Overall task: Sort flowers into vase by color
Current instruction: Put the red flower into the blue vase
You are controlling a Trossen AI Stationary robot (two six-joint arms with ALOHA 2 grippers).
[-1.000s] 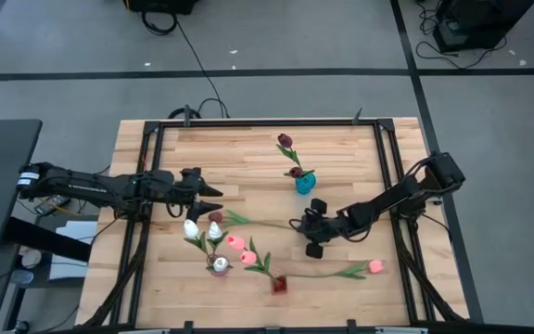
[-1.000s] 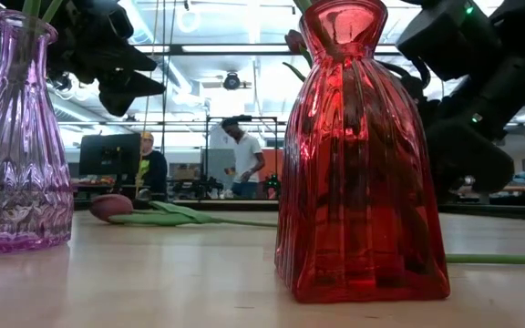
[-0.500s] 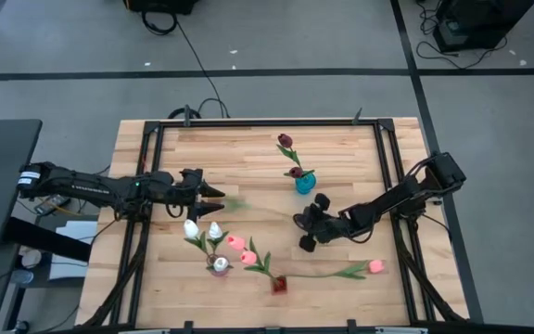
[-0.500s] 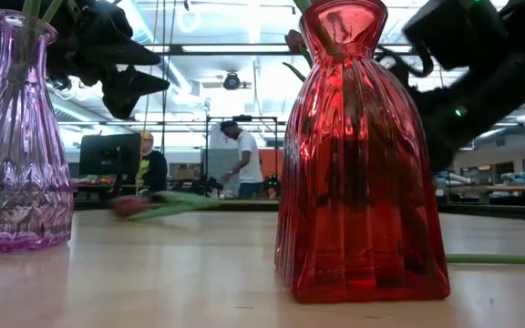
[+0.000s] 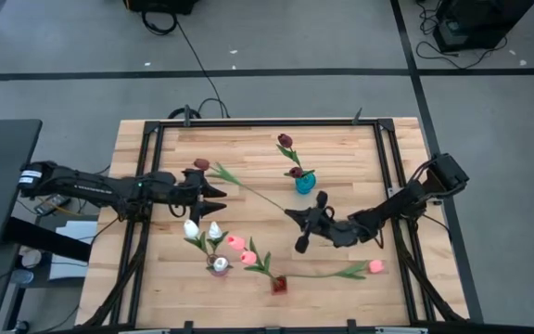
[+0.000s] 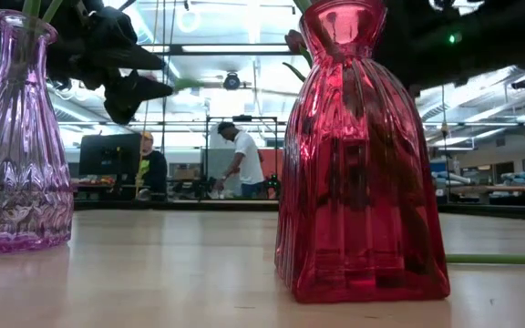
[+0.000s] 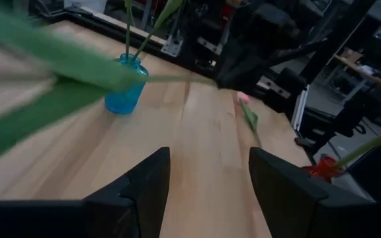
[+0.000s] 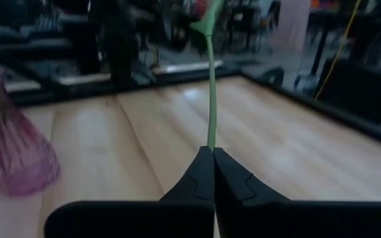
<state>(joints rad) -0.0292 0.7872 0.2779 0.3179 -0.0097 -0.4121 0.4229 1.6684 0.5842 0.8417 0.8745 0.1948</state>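
Note:
My right gripper [image 5: 291,214] is shut on a maroon-headed tulip [image 5: 201,164]. Its green stem [image 5: 248,191] slants through the air from the gripper toward the table's far left. The head hangs just past my left gripper [image 5: 219,197], which is open and holds nothing. Blurred leaves [image 7: 51,59] cross the left wrist view close to the camera. A blue vase [image 5: 303,183] holds two maroon tulips. A purple vase [image 5: 219,267] holds white tulips, and a red vase [image 5: 278,284] holds pink ones. One pink tulip [image 5: 375,266] lies flat on the table. My right gripper pinches the tulip's stem near its cut end [image 8: 211,144] between the two fingertips [image 8: 200,165]. The fingers come nearly level from the table's right, in line with the stem. The flower is lifted clear of the table, and its head [image 5: 201,164] points toward the far left.
The red vase [image 6: 363,155] and purple vase [image 6: 16,137] stand close to the near edge. A black frame [image 5: 267,122] borders the table. Bare wood lies at the centre [image 5: 258,223] and far left. People stand in the room beyond [image 6: 240,159].
My right gripper has risen and turned, lifting the maroon tulip off the table. The head has swung from beside the white tulips toward the far-left, past my left gripper. The whole stem is now clear of the wood.

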